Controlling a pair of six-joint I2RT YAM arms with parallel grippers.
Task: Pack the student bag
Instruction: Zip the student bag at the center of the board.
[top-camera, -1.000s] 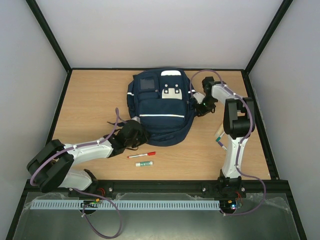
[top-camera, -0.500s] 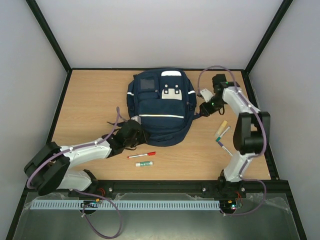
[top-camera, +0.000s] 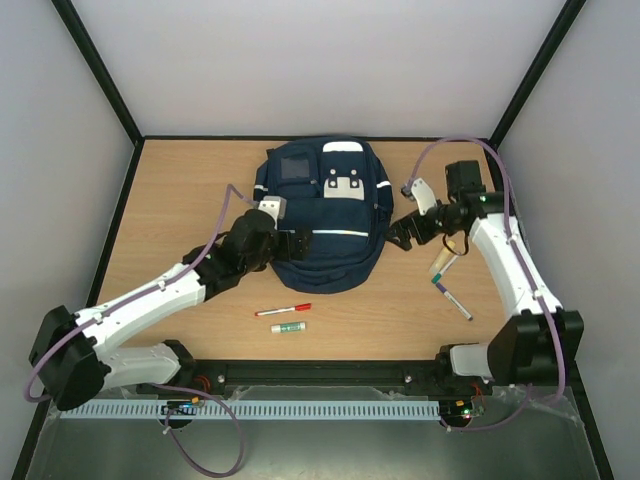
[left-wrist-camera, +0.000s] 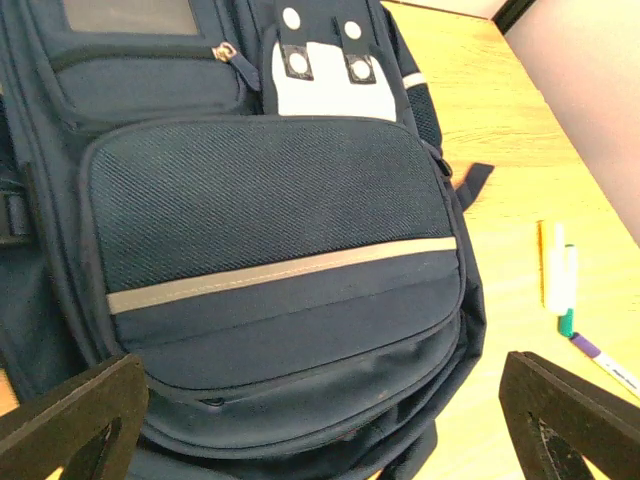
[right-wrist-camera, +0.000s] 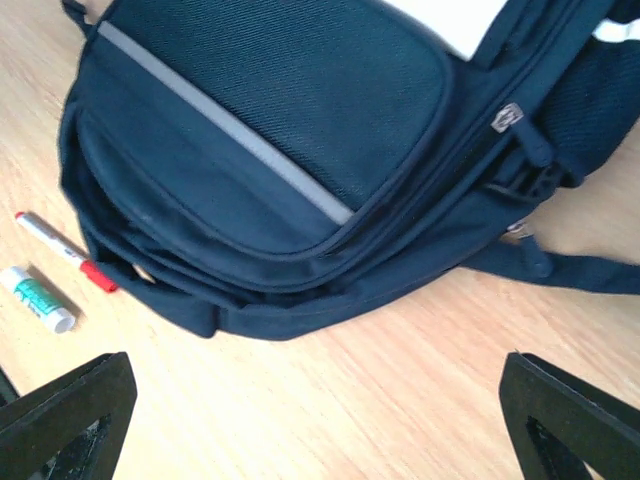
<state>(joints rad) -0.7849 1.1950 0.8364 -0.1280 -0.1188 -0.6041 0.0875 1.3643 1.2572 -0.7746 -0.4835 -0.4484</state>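
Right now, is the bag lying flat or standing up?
Flat. The bag lies on its back on the table, with its front pocket and white patches facing up at the overhead camera.

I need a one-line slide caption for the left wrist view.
Open left gripper over the navy bag; pens lie on the table beside it.

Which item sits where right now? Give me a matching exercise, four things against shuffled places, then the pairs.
Things:
1. student bag
2. red-capped pen
3. green-labelled stick
4. purple-tipped marker

Places:
A. right of the bag
B. just nearer than the pen, parallel to it
C. centre, toward the far side
D. just in front of the bag's bottom edge

Pairs: 1-C, 2-D, 3-B, 4-A
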